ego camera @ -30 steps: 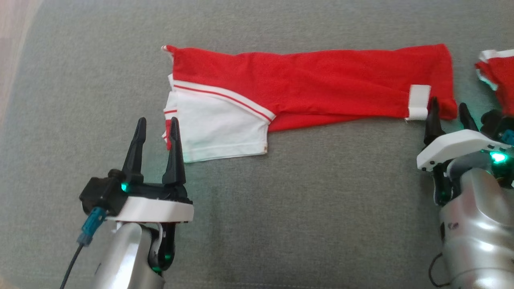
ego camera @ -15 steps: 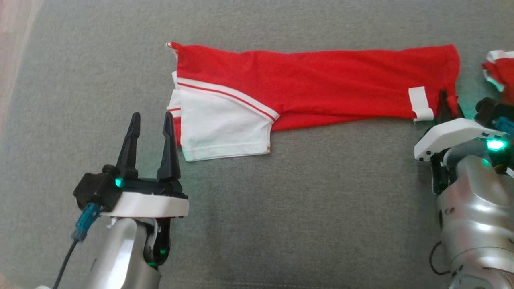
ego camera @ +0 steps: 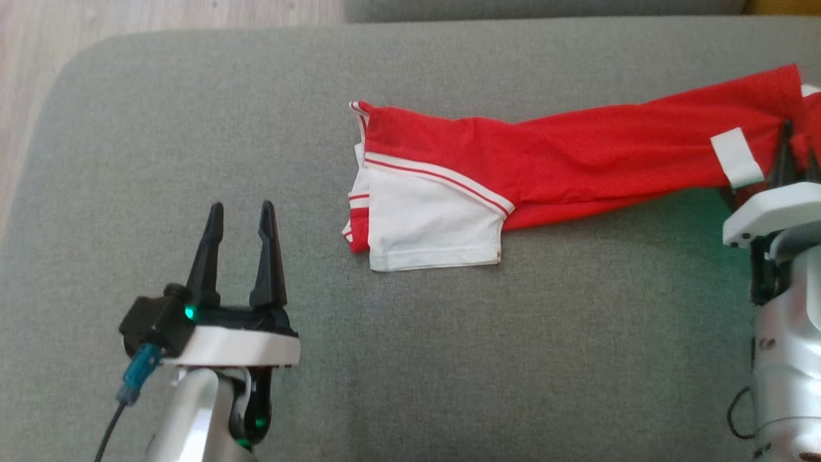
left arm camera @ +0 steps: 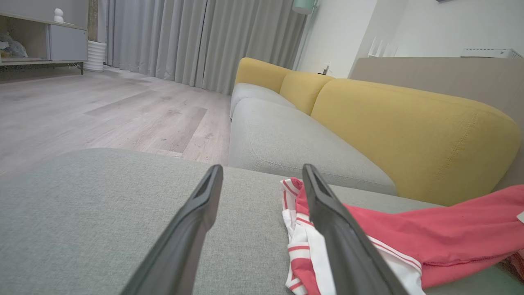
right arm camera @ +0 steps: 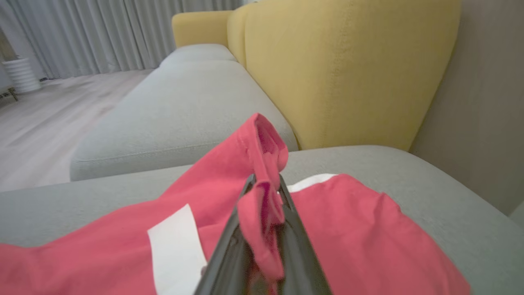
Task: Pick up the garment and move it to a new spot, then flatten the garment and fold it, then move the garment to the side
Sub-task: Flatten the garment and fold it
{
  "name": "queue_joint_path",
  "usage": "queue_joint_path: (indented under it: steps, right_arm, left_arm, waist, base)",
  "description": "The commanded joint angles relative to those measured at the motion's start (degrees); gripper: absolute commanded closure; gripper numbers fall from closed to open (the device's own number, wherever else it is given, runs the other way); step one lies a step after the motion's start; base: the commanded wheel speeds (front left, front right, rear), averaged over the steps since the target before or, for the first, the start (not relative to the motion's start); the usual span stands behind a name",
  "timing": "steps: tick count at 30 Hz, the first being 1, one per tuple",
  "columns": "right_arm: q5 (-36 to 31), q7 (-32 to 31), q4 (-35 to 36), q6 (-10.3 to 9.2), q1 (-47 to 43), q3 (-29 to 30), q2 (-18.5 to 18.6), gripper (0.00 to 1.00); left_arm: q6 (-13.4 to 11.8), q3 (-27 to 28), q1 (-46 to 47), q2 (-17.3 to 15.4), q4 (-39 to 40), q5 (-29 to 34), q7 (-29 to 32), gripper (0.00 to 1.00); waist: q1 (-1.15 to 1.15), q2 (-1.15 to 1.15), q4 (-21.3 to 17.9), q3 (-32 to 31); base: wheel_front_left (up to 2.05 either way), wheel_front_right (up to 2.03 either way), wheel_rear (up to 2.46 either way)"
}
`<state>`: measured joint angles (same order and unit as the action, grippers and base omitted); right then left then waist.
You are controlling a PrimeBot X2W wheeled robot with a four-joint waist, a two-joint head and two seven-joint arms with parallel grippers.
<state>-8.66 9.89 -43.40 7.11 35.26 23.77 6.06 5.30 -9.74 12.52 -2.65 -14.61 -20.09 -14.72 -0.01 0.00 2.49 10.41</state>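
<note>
While the red-and-white garment [ego camera: 577,160] lies stretched across the grey cushion [ego camera: 449,359], its red end (the one beside the white patch [ego camera: 736,157]) is bunched between the clamped fingers of the right pincer [ego camera: 797,147]. Left of the garment's white end and apart from it, the left pincer [ego camera: 240,215] hovers with fingers spread, holding nothing.

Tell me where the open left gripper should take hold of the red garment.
Probably grip the garment's white striped corner, coming from the robot's left: its stacked edges face the left gripper, while the right gripper pinches the far end.
</note>
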Motion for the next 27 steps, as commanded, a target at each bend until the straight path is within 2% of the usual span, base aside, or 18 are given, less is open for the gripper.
queue_joint_path:
  steps: [1,10,15,17,20,27]
  right_arm:
    - [1.29,-0.35,3.30,0.37,1.08,-2.77,-0.34,1.00]
    - [10.95,-4.20,12.49,0.37,-2.51,-18.47,-3.09,1.00]
    - [23.94,-5.51,14.47,0.37,-4.08,-32.66,-3.16,1.00]
    - [29.08,-5.42,14.12,0.37,-3.91,-37.17,-3.16,1.00]
    - [32.68,-4.72,12.25,0.37,-2.84,-43.13,-3.17,1.00]
    - [36.33,-2.54,6.41,0.37,0.35,-51.53,-3.17,1.00]
  left_arm:
    - [0.00,1.14,0.39,-0.23,1.41,0.17,-0.28,0.00]
    - [-0.24,0.51,-1.19,-0.23,1.43,0.23,-0.28,0.00]
    - [-0.20,-0.44,-1.44,-0.23,1.13,0.03,-0.28,0.00]
    - [-0.27,-0.80,-1.22,-0.23,1.22,-0.16,-0.28,0.00]
    - [-0.24,-1.79,-0.73,-0.23,1.31,-0.47,-0.28,0.00]
    - [-0.52,-3.55,0.70,-0.23,1.12,-1.54,-0.28,0.00]
  waist:
    - [0.01,0.00,0.13,-1.12]
    - [0.01,0.00,2.85,-4.76]
    - [0.01,0.00,5.03,-5.62]
    - [0.01,0.00,5.91,-5.37]
    - [0.01,0.00,7.38,-4.59]
    - [0.01,0.00,10.22,-2.44]
  base:
    - [0.00,0.00,0.00]
    - [0.00,0.00,0.00]
    - [0.00,0.00,0.00]
    - [0.00,0.00,0.00]
    - [0.00,0.00,0.00]
    - [0.00,0.00,0.00]
